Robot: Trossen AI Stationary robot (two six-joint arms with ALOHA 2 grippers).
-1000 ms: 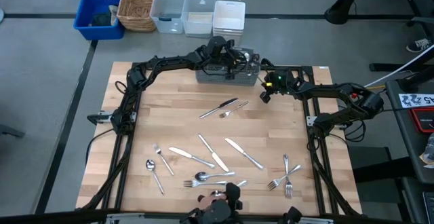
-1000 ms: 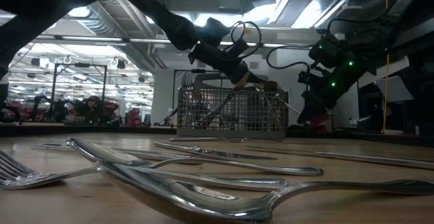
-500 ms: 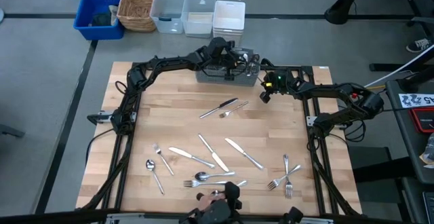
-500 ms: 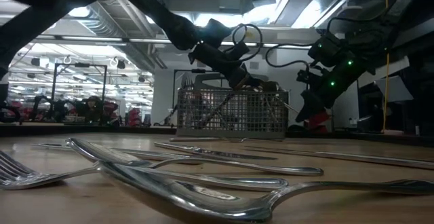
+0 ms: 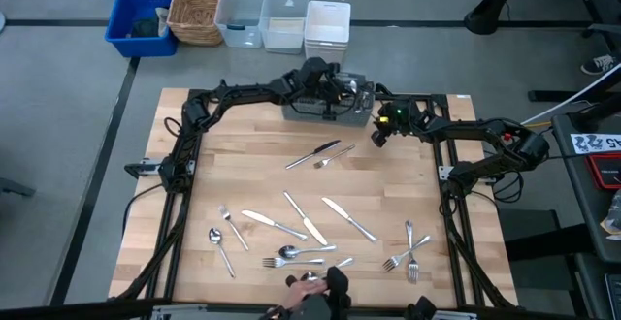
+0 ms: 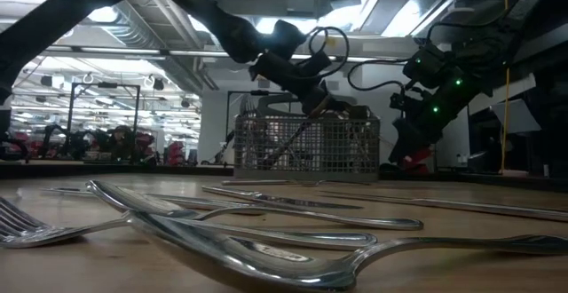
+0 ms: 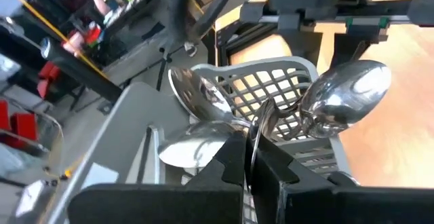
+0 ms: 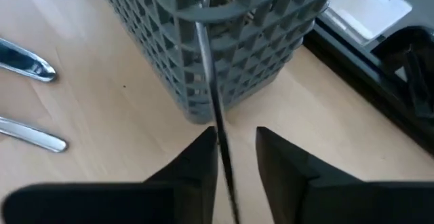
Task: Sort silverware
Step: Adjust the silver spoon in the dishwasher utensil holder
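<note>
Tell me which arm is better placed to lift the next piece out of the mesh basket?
Probably the left. Its pincer is shut above the basket, among the spoons. The right pincer stands open beside the basket's corner.

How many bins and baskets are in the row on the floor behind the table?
5, left to right in the high view: blue bin, wicker basket, clear bin, second clear bin, white bin. None looks hidden.
</note>
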